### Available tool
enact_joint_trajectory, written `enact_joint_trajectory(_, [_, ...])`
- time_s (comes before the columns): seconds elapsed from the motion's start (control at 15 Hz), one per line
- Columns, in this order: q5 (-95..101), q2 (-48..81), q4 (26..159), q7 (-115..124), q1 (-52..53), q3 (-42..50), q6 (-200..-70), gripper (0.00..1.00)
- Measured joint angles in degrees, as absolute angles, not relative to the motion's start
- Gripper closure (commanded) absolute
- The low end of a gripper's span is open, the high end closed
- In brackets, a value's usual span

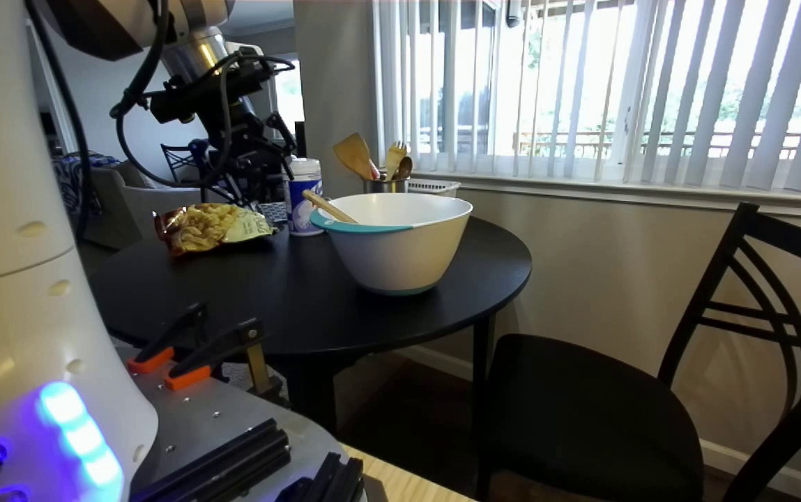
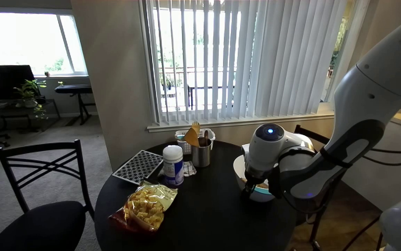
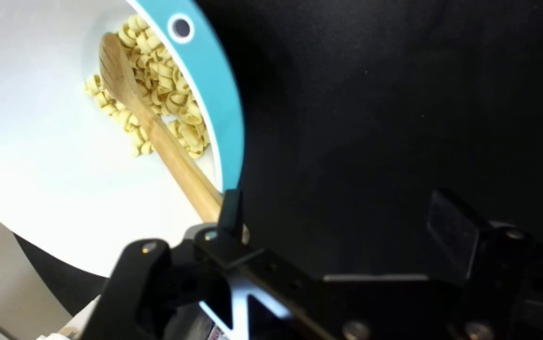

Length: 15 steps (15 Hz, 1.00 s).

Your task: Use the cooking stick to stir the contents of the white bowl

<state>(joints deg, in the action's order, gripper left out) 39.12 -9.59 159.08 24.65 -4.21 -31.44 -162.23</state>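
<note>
Seeing gripper point(image 3: 340, 217) spread wide near white bowl point(image 1: 407, 254). Got cooking stick point(image 3: 169, 148) leaning inside with head on pasta point(image 3: 163, 87) and handle over rim.

Arm point(image 2: 368, 87) comes in from upper right in an exterior view, forearm point(image 2: 301, 177) sloping down to its low end, wrist point(image 2: 265, 153) bent off it, blue light point(image 2: 270, 131) lit on top. Gripper point(image 3: 342, 219) hangs below the wrist, pointing down with some tilt in both exterior views. Jaws spread wide. Wrist view: both fingers point(image 3: 231, 210) in the lower half of frame, one near the middle, one well to the right, pads point(image 3: 451, 231) facing across the gap. Base column point(image 1: 10, 209) upright in an exterior view, blue LEDs point(image 1: 85, 439) on. Black cable point(image 1: 141, 82) loops loosely beside the wrist.
</note>
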Motion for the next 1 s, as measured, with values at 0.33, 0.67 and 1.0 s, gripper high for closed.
enact_joint_trajectory(0.33, [39.1,-9.6,159.1,24.7,-4.2,-31.4,-162.2,0.00])
enact_joint_trajectory(0.67, [39.2,-9.6,157.9,24.7,-4.2,-31.7,-160.8,0.00])
enact_joint_trajectory(1.0, [40.8,-9.6,154.6,24.7,-4.2,-32.8,-156.9,0.00])
